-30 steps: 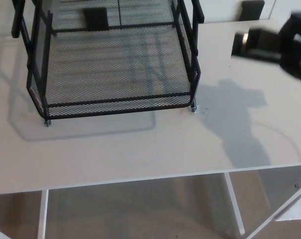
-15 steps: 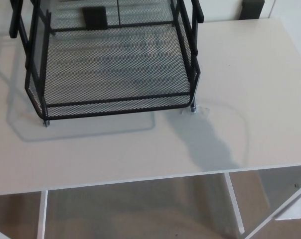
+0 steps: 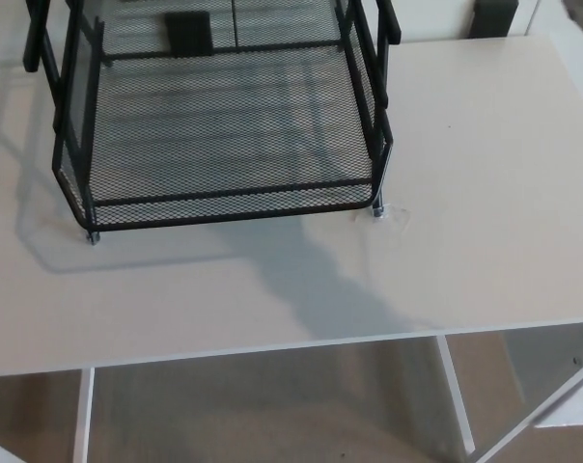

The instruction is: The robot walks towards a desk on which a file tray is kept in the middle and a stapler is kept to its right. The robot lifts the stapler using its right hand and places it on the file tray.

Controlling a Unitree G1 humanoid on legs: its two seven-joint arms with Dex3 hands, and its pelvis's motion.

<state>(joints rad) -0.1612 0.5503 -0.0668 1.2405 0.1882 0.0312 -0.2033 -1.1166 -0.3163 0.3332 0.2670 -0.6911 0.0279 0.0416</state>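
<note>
The black wire-mesh file tray (image 3: 224, 198) stands on the white desk (image 3: 485, 145), filling the upper left of the head view, with its lower shelf bare. No stapler shows on the desk to the tray's right, and neither of my hands is in the picture. A dark shadow (image 3: 301, 280) lies on the desk in front of the tray's right front foot. A small black block (image 3: 187, 31) shows through the mesh at the tray's back; I cannot tell what it is.
The desk's front edge (image 3: 272, 349) runs across the lower part of the picture, with white frame legs (image 3: 456, 395) and floor below it. A dark object (image 3: 494, 14) sits beyond the desk's far right corner.
One second ago a black hand holding a dark thing showed at the upper right; it has left the picture. The shadow on the desk has slid leftward, toward the tray's front.
</note>
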